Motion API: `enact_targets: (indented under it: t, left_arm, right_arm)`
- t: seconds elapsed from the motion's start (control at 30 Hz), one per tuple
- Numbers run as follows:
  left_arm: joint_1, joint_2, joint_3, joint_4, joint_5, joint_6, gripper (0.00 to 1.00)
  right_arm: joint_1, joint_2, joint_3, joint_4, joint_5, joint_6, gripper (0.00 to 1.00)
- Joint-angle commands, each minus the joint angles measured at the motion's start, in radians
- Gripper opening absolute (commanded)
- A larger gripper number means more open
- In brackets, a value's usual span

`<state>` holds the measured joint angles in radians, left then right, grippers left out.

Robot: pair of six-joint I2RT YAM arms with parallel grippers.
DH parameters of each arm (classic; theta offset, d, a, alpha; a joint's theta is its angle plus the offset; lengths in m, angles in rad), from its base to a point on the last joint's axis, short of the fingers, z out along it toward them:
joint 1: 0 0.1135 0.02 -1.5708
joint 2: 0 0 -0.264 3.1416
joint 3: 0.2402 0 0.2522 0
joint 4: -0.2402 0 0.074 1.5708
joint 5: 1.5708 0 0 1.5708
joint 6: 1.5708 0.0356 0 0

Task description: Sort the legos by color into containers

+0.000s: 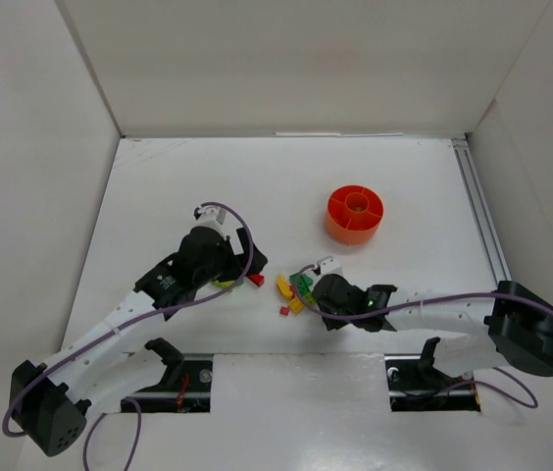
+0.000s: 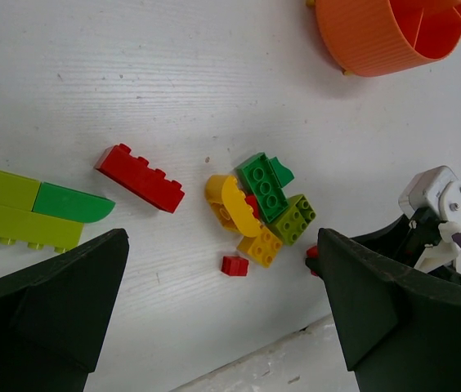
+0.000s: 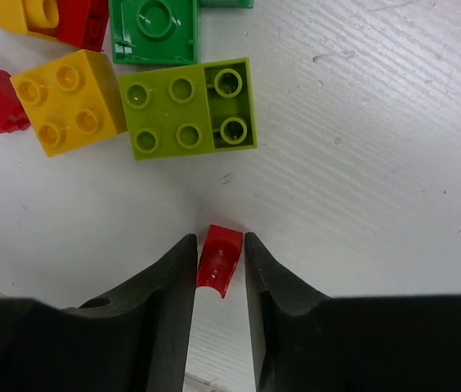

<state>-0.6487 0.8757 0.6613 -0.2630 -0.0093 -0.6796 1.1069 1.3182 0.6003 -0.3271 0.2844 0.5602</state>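
The red brick (image 3: 217,261) lies well apart from the dish (image 1: 355,214), on its near side, still unclamped between the very tips of the right hand (image 3: 221,243). Closing on it so shallowly could let it twist free when lifted. The left hand (image 2: 222,243) hangs spread wide and empty.

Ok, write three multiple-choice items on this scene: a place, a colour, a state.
1. Where does the orange dish stand relative to the brick pile?
A) nearer the arm bases
B) farther from the bases, to the right
C) left of the left arm

2. What colour is the small piece between the right gripper jaws?
A) yellow
B) lime
C) red

3. How do the left gripper jaws stand?
A) wide open, holding nothing
B) shut on a brick
C) shut on the dish

Answers:
B, top view: dish beyond and right of the pile.
C, right wrist view: red between the jaws.
A, left wrist view: jaws far apart.
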Motion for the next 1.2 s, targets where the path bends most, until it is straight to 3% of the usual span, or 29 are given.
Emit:
enact_targets:
  t: [0.0,0.03,0.07,0.3,0.43,0.57,0.73,0.87,0.97,1.03,1.17]
  left_arm:
    - [-0.005,-0.029,-0.014,0.005,-0.004,-0.008,1.0]
    - [-0.005,-0.029,-0.014,0.005,-0.004,-0.008,1.0]
    - [-0.005,-0.029,-0.014,0.005,-0.004,-0.008,1.0]
    - [-0.005,-0.029,-0.005,0.005,-0.004,-0.008,1.0]
    - [-0.005,-0.02,0.018,0.014,-0.014,0.012,1.0]
    - [-0.005,0.02,0.067,0.015,-0.046,0.034,1.0]
    - [-0.005,0.077,0.132,0.034,-0.069,0.058,1.0]
    - [-0.005,0.134,0.167,0.064,-0.078,0.08,1.0]
    - [-0.005,0.173,0.196,0.077,-0.078,0.091,1.0]
    - [-0.005,0.201,0.208,0.088,-0.078,0.113,1.0]
    - [-0.005,0.249,0.241,0.108,-0.069,0.134,1.0]
  right_arm:
    - [0.011,0.01,0.021,-0.001,0.022,0.026,0.34]
    - [0.011,0.01,0.021,-0.001,0.022,0.026,0.31]
    - [0.011,0.001,0.03,-0.019,0.022,0.015,0.21]
    - [0.011,-0.103,0.102,-0.085,0.103,-0.032,0.0]
    - [-0.036,-0.175,0.202,-0.159,0.211,-0.155,0.0]
    - [-0.198,-0.238,0.266,-0.121,0.177,-0.313,0.0]
    - [-0.505,-0.258,0.322,-0.03,0.0,-0.479,0.0]
    - [-0.678,-0.247,0.343,0.074,-0.184,-0.542,0.0]
    - [-0.743,-0.247,0.333,0.166,-0.165,-0.497,0.0]
    - [-0.743,-0.238,0.332,0.192,-0.133,-0.551,0.0]
    - [-0.777,-0.191,0.377,0.169,-0.08,-0.563,0.0]
